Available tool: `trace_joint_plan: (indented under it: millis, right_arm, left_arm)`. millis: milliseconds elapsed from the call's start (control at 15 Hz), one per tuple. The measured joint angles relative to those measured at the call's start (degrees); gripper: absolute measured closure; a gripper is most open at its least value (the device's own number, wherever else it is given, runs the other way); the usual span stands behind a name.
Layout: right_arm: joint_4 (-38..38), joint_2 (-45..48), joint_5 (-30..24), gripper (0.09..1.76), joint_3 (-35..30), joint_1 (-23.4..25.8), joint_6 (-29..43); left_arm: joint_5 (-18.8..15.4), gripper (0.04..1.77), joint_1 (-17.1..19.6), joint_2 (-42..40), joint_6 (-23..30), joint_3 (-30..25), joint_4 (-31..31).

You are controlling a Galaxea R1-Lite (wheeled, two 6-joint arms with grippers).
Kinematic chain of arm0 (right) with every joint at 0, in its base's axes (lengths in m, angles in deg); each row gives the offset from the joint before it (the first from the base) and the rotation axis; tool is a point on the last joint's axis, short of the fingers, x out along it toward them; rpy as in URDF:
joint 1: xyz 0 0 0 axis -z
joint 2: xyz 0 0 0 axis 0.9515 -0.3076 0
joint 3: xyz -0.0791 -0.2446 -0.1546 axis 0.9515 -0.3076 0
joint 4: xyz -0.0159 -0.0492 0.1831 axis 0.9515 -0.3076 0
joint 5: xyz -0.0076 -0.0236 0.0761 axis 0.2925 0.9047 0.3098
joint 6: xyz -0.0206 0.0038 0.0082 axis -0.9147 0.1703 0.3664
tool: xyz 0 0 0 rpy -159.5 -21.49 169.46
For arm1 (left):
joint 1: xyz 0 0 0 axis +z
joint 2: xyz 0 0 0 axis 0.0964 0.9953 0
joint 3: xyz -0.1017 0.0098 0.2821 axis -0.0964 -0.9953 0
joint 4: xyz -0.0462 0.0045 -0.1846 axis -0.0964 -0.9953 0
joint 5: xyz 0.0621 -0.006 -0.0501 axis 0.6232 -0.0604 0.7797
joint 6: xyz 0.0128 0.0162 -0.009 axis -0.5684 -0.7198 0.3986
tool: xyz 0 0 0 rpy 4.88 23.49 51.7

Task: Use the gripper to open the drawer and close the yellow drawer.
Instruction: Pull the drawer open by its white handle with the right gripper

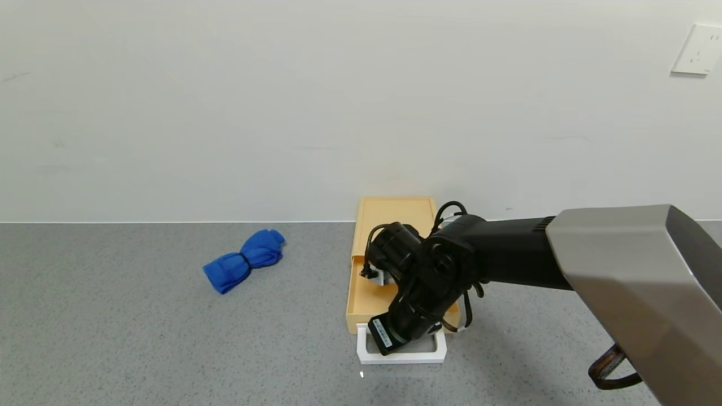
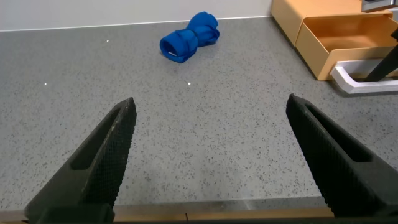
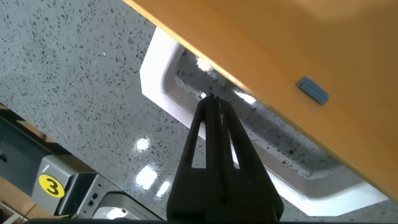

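Note:
The pale yellow drawer (image 1: 359,293) stands pulled partway out of its flat yellow box (image 1: 395,217). Its white loop handle (image 1: 403,356) rests on the table at the front. My right gripper (image 1: 395,343) points down into the loop. In the right wrist view its fingers (image 3: 214,102) are pressed together inside the handle (image 3: 163,87), just in front of the drawer's front wall (image 3: 249,43); nothing is held between them. My left gripper (image 2: 211,109) is open and empty over bare table near the front edge. From there the drawer (image 2: 348,37) and its handle (image 2: 364,84) show far off.
A rolled blue cloth (image 1: 245,260) lies on the grey speckled table to the left of the box; it also shows in the left wrist view (image 2: 188,38). The box backs against a white wall. A wall socket (image 1: 699,49) sits at the upper right.

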Motion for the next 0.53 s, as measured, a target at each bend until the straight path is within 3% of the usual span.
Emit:
trace_joint_plan:
  millis: [533]
  right_arm:
    - [-3.06, 1.46, -0.43, 1.73, -0.85, -1.22, 2.68]
  left_arm:
    - [0.0, 0.07, 0.0, 0.0, 0.0, 0.0, 0.0]
